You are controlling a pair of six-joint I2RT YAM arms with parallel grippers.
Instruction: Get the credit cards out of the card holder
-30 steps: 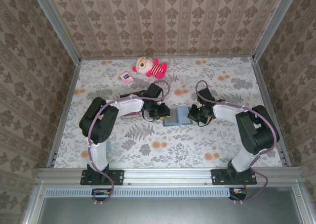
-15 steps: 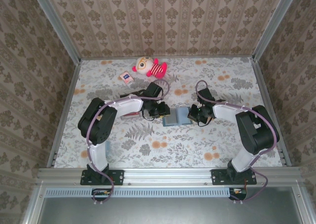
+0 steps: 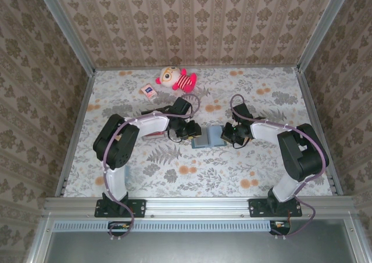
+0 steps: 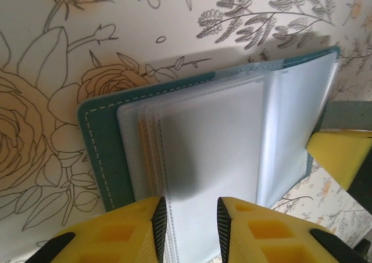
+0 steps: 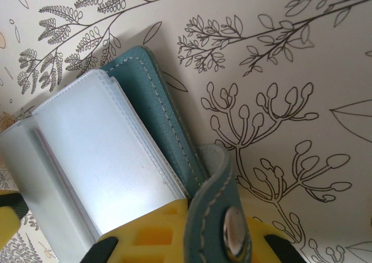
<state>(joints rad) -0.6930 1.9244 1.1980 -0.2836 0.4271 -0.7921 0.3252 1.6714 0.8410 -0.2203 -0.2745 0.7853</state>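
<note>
Floral table (image 3: 174, 170), open card holder (image 3: 209, 136) lying left-right

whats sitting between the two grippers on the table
The open card holder lies between the left gripper and the right gripper, one at each end. The top view shows it.

The card holder (image 3: 208, 137) lies between left claw (image 3: 192, 132) and right claw (image 3: 230, 135).

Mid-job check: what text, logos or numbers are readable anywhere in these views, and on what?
No text can be read anywhere.
card holder: frosted sleeves, no print showing.
tan-orange card edge: only a sliver shows, no print.
white-and-red packet: markings too small to read.
snap button: no legible stamp.
</note>
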